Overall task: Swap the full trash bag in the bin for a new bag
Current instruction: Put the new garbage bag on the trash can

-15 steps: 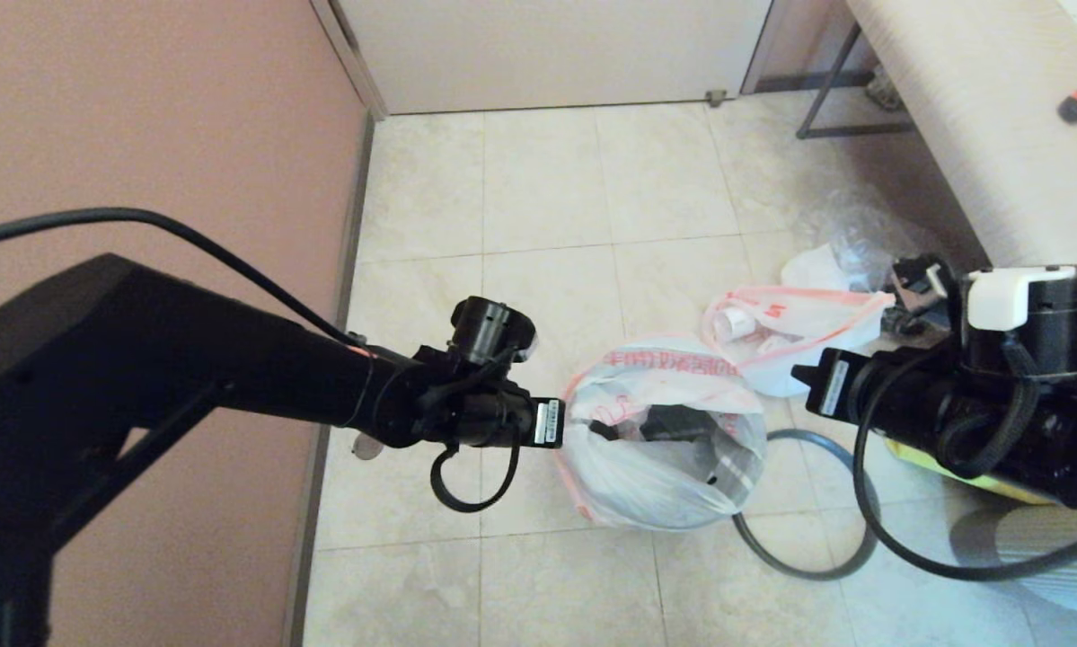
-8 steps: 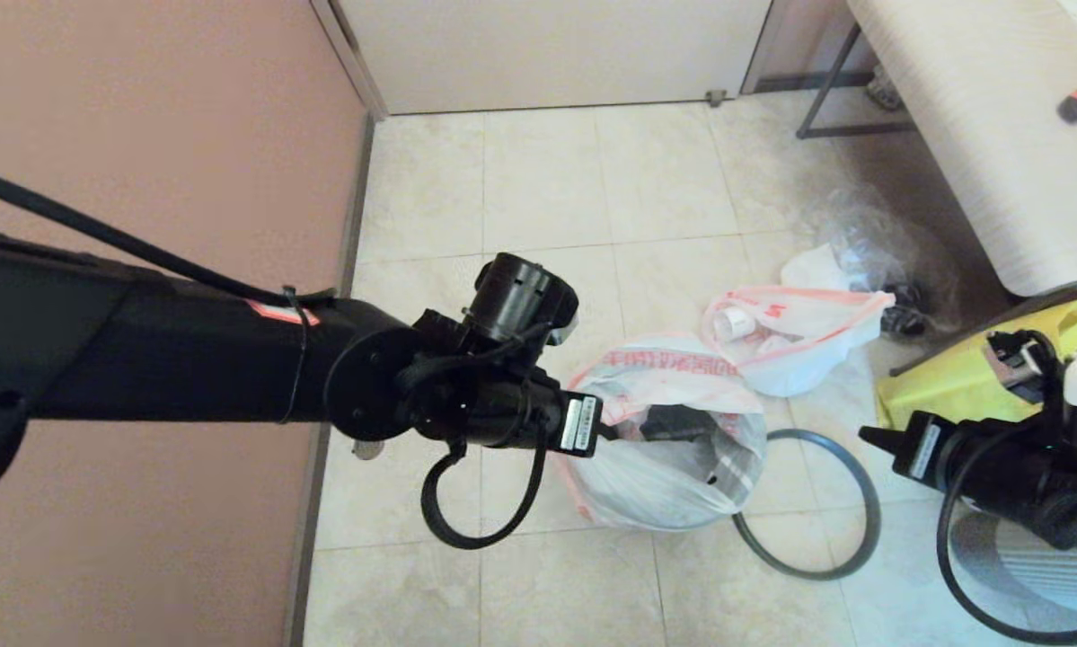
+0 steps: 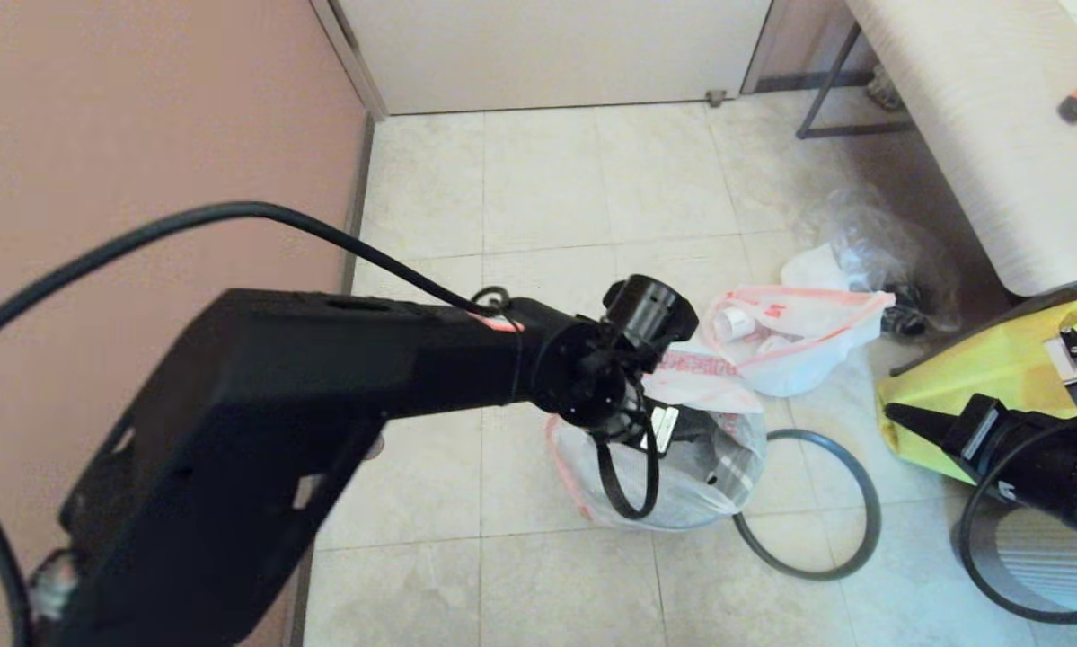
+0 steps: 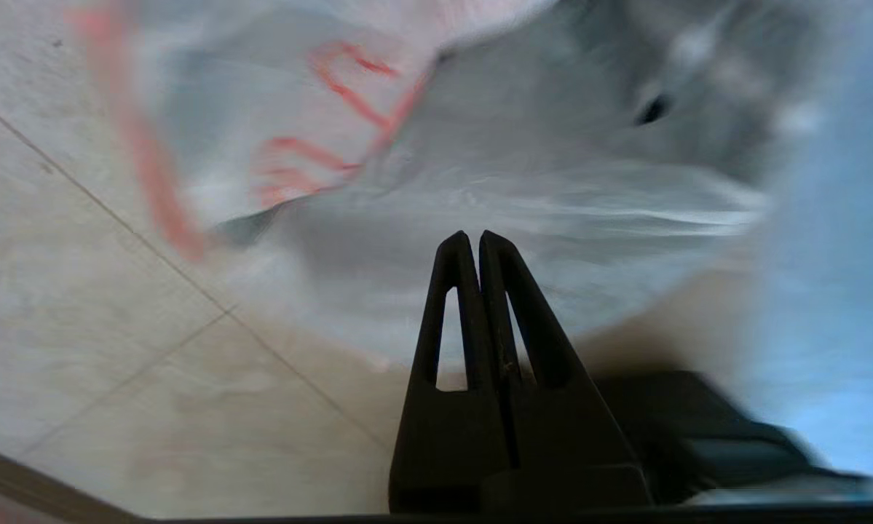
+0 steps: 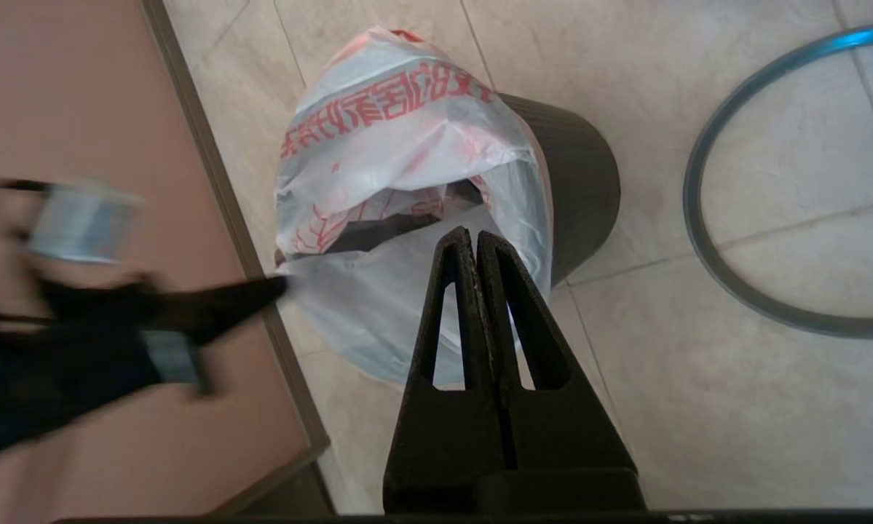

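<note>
While head view hides it — right wrist shows bin [image 5: 578, 175] | new bag [image 5: 407, 145] draped.

Both my hands closed, left arm stretched over the bin

My left arm reaches forward and across, its wrist bent down so my left hand [image 4: 472, 236] hangs just above the bin [image 5: 582, 182], fingers pressed together and holding nothing. My right arm sits low, well to the right of the bin, my right hand [image 5: 471, 234] pointing toward it, fingers [image 5: 494, 251] also pressed together.
</note>
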Tool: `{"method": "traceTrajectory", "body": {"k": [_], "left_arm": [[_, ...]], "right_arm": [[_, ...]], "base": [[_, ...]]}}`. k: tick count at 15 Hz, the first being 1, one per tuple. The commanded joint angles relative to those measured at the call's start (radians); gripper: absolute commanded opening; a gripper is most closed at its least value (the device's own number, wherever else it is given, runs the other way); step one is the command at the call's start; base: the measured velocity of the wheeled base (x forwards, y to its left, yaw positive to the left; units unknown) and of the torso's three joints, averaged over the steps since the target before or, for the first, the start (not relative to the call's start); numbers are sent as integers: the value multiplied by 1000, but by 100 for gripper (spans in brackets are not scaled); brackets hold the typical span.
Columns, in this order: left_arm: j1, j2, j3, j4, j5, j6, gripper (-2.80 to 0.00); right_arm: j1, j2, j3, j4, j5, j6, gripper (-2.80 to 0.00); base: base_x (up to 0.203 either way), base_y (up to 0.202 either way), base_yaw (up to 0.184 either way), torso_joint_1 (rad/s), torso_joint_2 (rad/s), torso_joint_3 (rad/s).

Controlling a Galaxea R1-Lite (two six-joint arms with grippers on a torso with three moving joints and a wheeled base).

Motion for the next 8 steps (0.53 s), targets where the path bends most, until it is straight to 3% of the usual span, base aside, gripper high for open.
{"method": "traceTrajectory", "body": {"k": [1, 3, 4, 6, 8], "left_arm": [[-7, 127, -18, -44, 22, 5, -280], [5, 212, -19, -227, 51, 23, -280], [16, 271, -19, -343, 72, 65, -280], [47, 393, -22, -607, 111, 203, -280], [95, 485, -25, -824, 145, 414, -280]], "right_arm": [[-2, 6, 21, -30, 2, 3, -280], [-2, -1, 58, -112, 2, 5, -280], [2, 1, 80, -160, 4, 7, -280], [18, 1, 107, -223, 9, 38, -280], [21, 2, 122, -251, 25, 43, -280]], "base": [[0, 0, 0, 0, 0, 0], [0, 0, 0, 0, 0, 0], [0, 0, 0, 0, 0, 0], [0, 0, 0, 0, 0, 0], [0, 0, 0, 0, 0, 0]]}}
